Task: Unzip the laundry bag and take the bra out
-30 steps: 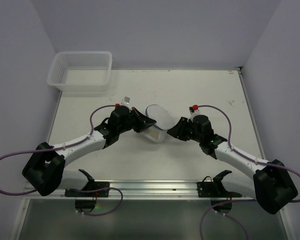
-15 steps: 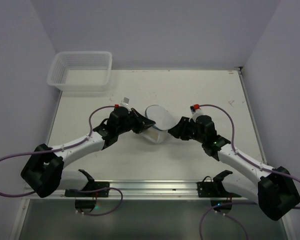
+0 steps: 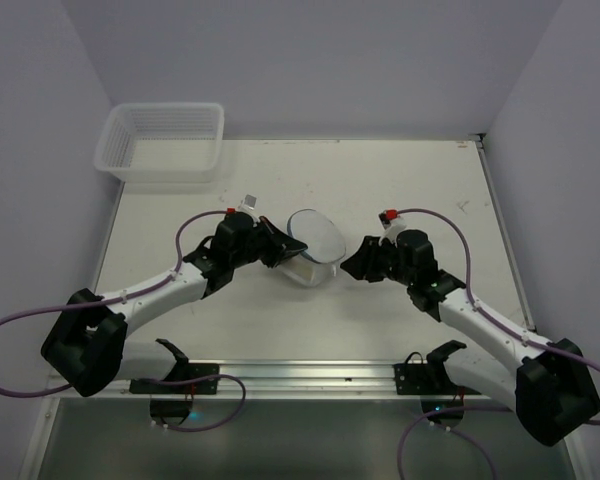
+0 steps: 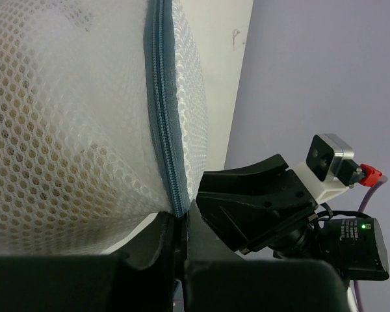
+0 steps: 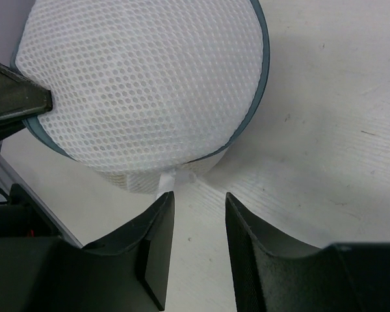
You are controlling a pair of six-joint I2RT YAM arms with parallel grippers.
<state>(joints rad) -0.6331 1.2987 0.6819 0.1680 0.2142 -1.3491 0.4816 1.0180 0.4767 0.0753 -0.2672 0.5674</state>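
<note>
The laundry bag (image 3: 315, 243), a round white mesh case with a grey-blue zip rim, stands tilted on the table's middle. My left gripper (image 3: 282, 252) is shut on the bag's zip rim (image 4: 161, 110) at its left edge; the rim runs down between the jaws in the left wrist view (image 4: 176, 218). Something beige (image 4: 26, 188) shows dimly through the mesh; the bra is otherwise hidden inside. My right gripper (image 3: 353, 264) is open and empty just right of the bag. In the right wrist view (image 5: 198, 207) its left jaw's tip stands at a white tab (image 5: 165, 183) under the bag (image 5: 143, 84), without touching it.
A white latticed plastic basket (image 3: 160, 140) stands at the table's far left corner. The walls close in on the left, back and right. A metal rail (image 3: 300, 375) runs along the near edge between the arm bases.
My right gripper has drawn back slightly from the bag, to the right and nearer. The left gripper keeps its hold and the bag has barely shifted.
</note>
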